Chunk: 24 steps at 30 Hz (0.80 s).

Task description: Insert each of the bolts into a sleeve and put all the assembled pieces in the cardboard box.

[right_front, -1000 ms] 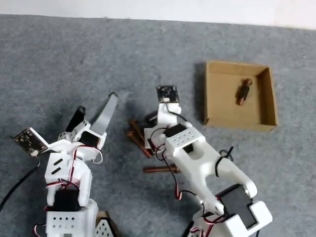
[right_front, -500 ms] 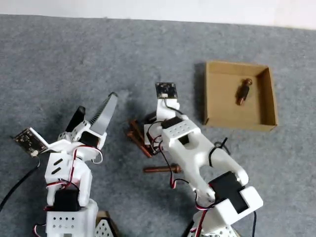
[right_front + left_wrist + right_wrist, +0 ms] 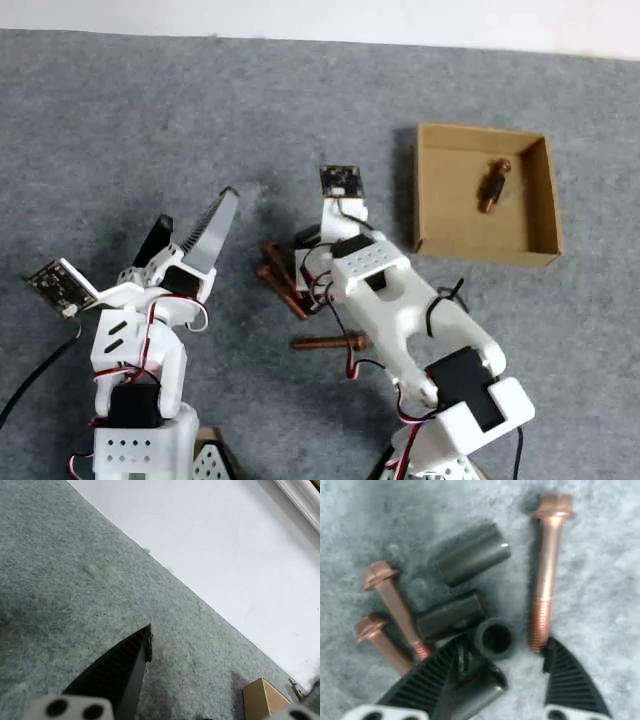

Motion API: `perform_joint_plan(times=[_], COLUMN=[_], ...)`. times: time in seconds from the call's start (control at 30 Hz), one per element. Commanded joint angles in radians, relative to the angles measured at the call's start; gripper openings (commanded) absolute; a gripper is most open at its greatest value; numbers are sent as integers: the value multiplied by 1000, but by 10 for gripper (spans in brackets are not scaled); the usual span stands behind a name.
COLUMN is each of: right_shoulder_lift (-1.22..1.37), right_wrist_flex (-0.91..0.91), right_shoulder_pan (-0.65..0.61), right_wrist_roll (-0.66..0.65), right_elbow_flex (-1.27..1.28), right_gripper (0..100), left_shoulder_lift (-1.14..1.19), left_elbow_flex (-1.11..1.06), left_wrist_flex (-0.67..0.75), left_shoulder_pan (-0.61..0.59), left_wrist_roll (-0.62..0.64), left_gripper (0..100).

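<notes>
right gripper [image 3: 507,647] jaws spread wide, straddling dark sleeve [image 3: 494,639] seen end-on, not pinching it; two more sleeves [image 3: 470,555] lying just beyond on grey carpet [image 3: 600,540]; copper bolt [image 3: 547,570] near one jaw tip; pair of bolts [image 3: 390,600] on other side of sleeves; left gripper [image 3: 190,235] jaws spread, holding nothing, well apart from pile; cardboard box [image 3: 450,205] beyond right arm; one assembled piece [image 3: 493,186] lying inside box

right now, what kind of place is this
Probably a robot test bench: two arms on a grey felt table by a white wall, with loose bolts, sleeves and a box laid out.
</notes>
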State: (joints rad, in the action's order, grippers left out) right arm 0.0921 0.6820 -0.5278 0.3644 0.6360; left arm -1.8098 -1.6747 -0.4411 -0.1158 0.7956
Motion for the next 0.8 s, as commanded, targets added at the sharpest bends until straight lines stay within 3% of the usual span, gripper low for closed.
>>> perform_joint_plan(times=[0.0,0.07,0.77], right_shoulder_lift=[22,22,16], right_wrist_flex=[5,5,7], right_shoulder_pan=[41,41,42], right_wrist_roll=[5,0,-40], right_elbow_flex=[-16,-16,-16], right_gripper=[63,0,3], left_shoulder_lift=[-8,-8,-8], left_elbow_flex=[-21,-21,-21], left_wrist_flex=[15,15,15], left_shoulder_pan=[-4,-4,-4], left_wrist_roll=[6,6,5], left_gripper=[478,478,478])
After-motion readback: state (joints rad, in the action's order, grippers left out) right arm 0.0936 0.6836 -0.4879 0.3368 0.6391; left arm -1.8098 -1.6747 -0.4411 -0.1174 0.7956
